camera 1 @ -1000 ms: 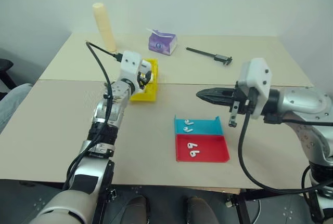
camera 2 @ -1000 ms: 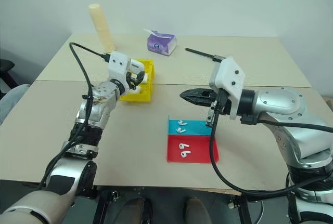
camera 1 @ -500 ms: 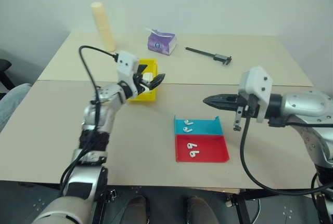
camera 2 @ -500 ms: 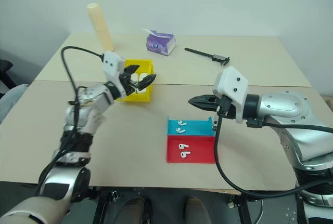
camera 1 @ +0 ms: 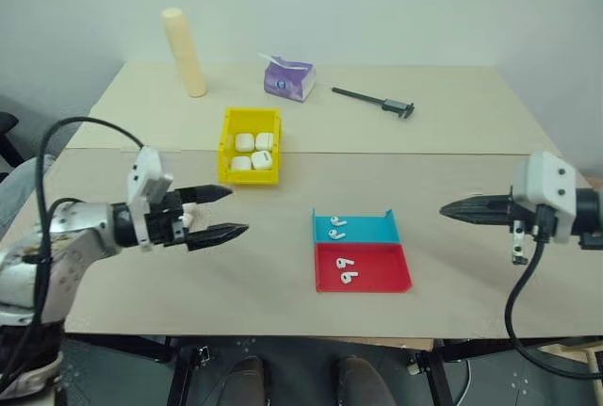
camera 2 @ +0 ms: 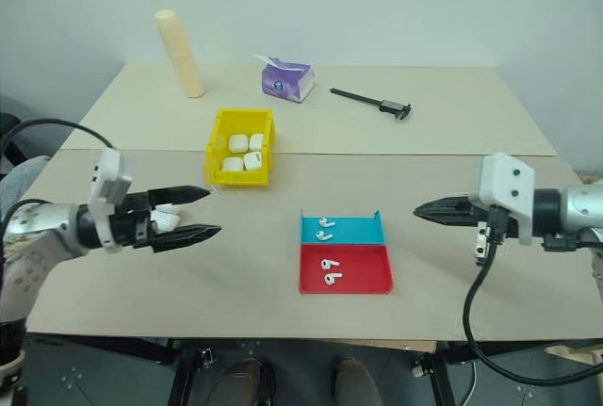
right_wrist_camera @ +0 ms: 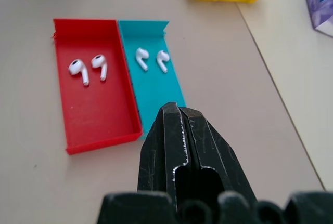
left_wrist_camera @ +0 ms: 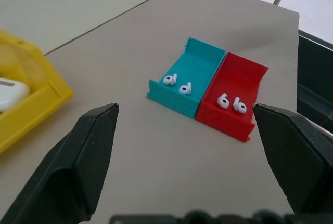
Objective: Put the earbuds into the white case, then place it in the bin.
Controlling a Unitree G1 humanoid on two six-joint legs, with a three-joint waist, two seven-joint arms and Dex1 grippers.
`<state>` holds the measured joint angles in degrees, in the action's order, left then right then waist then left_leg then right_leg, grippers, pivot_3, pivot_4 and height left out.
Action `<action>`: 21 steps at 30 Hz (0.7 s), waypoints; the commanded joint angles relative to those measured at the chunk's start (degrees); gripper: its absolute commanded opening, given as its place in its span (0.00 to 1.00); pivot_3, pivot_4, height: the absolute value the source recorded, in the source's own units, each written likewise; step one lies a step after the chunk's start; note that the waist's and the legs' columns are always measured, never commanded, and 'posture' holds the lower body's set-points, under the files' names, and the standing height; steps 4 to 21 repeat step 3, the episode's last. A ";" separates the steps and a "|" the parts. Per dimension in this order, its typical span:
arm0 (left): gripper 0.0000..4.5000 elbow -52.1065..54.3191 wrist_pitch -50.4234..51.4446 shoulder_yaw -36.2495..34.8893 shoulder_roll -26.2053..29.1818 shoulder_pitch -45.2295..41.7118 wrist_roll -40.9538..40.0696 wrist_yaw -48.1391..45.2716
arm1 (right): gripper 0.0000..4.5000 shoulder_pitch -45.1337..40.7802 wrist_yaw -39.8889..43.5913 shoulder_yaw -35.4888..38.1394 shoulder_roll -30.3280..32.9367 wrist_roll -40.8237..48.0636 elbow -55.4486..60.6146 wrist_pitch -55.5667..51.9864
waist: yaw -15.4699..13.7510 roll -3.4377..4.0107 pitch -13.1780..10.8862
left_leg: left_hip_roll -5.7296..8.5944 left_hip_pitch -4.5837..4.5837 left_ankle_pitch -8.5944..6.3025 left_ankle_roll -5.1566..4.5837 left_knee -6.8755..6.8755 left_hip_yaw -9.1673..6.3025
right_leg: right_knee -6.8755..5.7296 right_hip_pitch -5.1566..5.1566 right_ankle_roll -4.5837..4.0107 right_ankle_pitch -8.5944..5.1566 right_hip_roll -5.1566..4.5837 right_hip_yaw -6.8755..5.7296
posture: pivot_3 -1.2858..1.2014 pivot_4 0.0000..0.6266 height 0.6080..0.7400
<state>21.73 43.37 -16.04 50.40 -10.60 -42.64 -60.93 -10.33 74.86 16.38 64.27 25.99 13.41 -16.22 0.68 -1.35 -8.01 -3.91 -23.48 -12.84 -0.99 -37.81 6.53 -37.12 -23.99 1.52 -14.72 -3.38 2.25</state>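
**Spotter:** Where do your hands stand?

**Operator:** I see my left hand [camera 1: 220, 210] above the desk [camera 1: 433, 123] on its left side, its two black fingers spread wide with nothing between them; my right hand [camera 1: 446, 209] hangs over the right side, fingers pressed tight together, gripping nothing.

**Spotter:** And the bin?

**Operator:** The bin [camera 1: 227, 148] sits on the desk left of centre, just beyond my left hand and apart from it; I count four white cases [camera 1: 253, 151] lying inside it, lids down, packed side by side; I cannot tell which of them is the one in question.

**Spotter:** The earbuds?

**Operator:** A blue tray [camera 1: 363, 230] and a red tray [camera 1: 372, 269] sit touching each other near the desk's middle, between my two hands; two earbuds [camera 1: 337, 228] lie in the blue one, two more in the red one [camera 1: 347, 269]; neither hand touches them.

**Spotter:** Anything else up there?

**Operator:** At the far edge I see a cream cylinder [camera 1: 184, 52] standing upright, a purple tissue pack [camera 1: 288, 79] beside it, and a black caliper [camera 1: 374, 101] lying flat to the right.
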 commanded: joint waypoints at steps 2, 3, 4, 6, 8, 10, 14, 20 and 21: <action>0.99 4.10 -0.47 -5.18 2.16 3.82 -1.05 0.78 | 0.00 0.00 0.28 0.05 2.22 -0.28 -0.70 -2.40 | -0.01 0.00 0.00 | -0.02 0.01 0.00 0.00 0.01 0.00 | 0.00 -0.02 -0.02 -0.01 0.00 0.01 | 0.52 0.24 1.00; 0.99 4.64 -0.46 -5.53 1.99 4.42 -0.88 1.70 | 0.00 -0.04 0.24 -0.02 1.78 -0.14 -0.65 -1.97 | -0.01 0.00 0.00 | -0.02 0.03 0.00 0.00 0.02 0.00 | 0.00 -0.02 -0.02 -0.01 0.01 0.01 | 0.52 0.24 1.00; 0.99 4.64 -0.46 -5.53 1.99 4.42 -0.88 1.70 | 0.00 -0.04 0.24 -0.02 1.78 -0.14 -0.65 -1.97 | -0.01 0.00 0.00 | -0.02 0.03 0.00 0.00 0.02 0.00 | 0.00 -0.02 -0.02 -0.01 0.01 0.01 | 0.52 0.24 1.00; 0.99 4.64 -0.46 -5.53 1.99 4.42 -0.88 1.70 | 0.00 -0.04 0.24 -0.02 1.78 -0.14 -0.65 -1.97 | -0.01 0.00 0.00 | -0.02 0.03 0.00 0.00 0.02 0.00 | 0.00 -0.02 -0.02 -0.01 0.01 0.01 | 0.52 0.24 1.00; 0.99 4.64 -0.46 -5.53 1.99 4.42 -0.88 1.70 | 0.00 -0.04 0.24 -0.02 1.78 -0.14 -0.65 -1.97 | -0.01 0.00 0.00 | -0.02 0.03 0.00 0.00 0.02 0.00 | 0.00 -0.02 -0.02 -0.01 0.01 0.01 | 0.52 0.24 1.00; 0.99 4.64 -0.46 -5.53 1.99 4.42 -0.88 1.70 | 0.00 -0.04 0.24 -0.02 1.78 -0.14 -0.65 -1.97 | -0.01 0.00 0.00 | -0.02 0.03 0.00 0.00 0.02 0.00 | 0.00 -0.02 -0.02 -0.01 0.01 0.01 | 0.52 0.24 1.00; 0.99 4.64 -0.46 -5.53 1.99 4.42 -0.88 1.70 | 0.00 -0.04 0.24 -0.02 1.78 -0.14 -0.65 -1.97 | -0.01 0.00 0.00 | -0.02 0.03 0.00 0.00 0.02 0.00 | 0.00 -0.02 -0.02 -0.01 0.01 0.01 | 0.52 0.24 1.00; 0.99 4.64 -0.46 -5.53 1.99 4.42 -0.88 1.70 | 0.00 -0.04 0.24 -0.02 1.78 -0.14 -0.65 -1.97 | -0.01 0.00 0.00 | -0.02 0.03 0.00 0.00 0.02 0.00 | 0.00 -0.02 -0.02 -0.01 0.01 0.01 | 0.52 0.24 1.00; 0.99 4.64 -0.46 -5.53 1.99 4.42 -0.88 1.70 | 0.00 -0.04 0.24 -0.02 1.78 -0.14 -0.65 -1.97 | -0.01 0.00 0.00 | -0.02 0.03 0.00 0.00 0.02 0.00 | 0.00 -0.02 -0.02 -0.01 0.01 0.01 | 0.52 0.24 1.00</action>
